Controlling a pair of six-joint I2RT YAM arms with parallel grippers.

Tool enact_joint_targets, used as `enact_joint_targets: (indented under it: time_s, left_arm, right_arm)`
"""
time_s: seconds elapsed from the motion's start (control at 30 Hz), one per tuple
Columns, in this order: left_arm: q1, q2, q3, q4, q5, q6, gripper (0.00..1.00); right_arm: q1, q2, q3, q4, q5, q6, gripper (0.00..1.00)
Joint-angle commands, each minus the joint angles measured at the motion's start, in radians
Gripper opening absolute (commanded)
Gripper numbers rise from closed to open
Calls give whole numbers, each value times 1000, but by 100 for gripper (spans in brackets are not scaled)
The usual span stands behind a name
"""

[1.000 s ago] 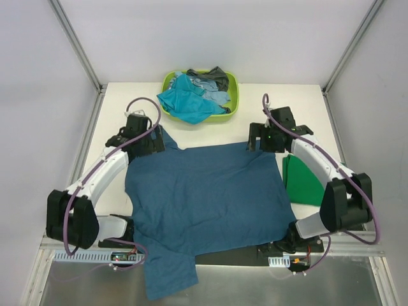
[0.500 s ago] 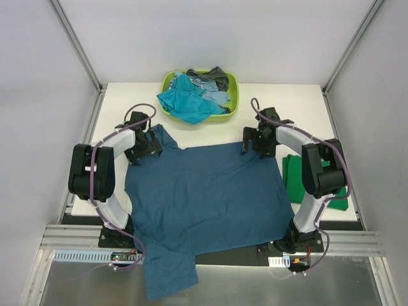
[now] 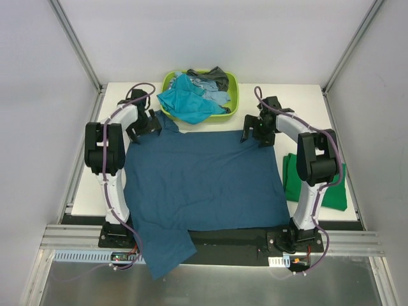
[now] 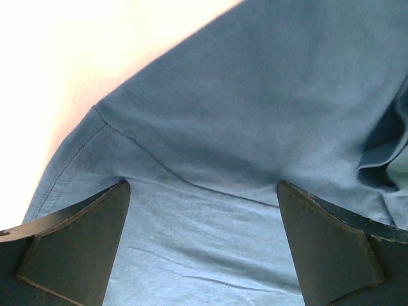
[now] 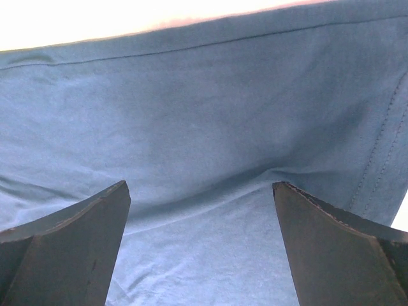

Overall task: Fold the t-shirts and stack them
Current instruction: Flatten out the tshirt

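Left gripper [image 3: 145, 125], jaws wide and empty, is pressed on the far-left corner of the dark blue t-shirt [image 3: 204, 185]. The right gripper [image 3: 257, 132], equally wide and empty, is over the far-right corner. The shirt lies flat toward six o'clock from both, its far edge running nine to three between them.
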Motion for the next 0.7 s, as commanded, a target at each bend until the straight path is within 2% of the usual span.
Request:
enact_joint_targets:
  time_s: [0.0, 0.17, 0.47, 0.53, 0.67]
  left_arm:
    - [37, 110, 146, -40, 39, 60, 99]
    - [68, 203, 318, -83, 57, 71, 99]
    - [74, 253, 534, -103, 70, 167, 99]
    - [73, 218, 533, -118, 91, 169, 99]
    - [68, 51, 373, -114, 73, 140, 99]
  right_arm:
    - [-9, 55, 80, -20, -9, -20, 96]
    - [-23, 118, 166, -32, -7, -8, 97]
    - [-29, 135, 257, -35, 23, -46, 97]
    - [-28, 101, 243, -34, 17, -51, 96]
    - [-20, -29, 143, -8, 25, -80, 97]
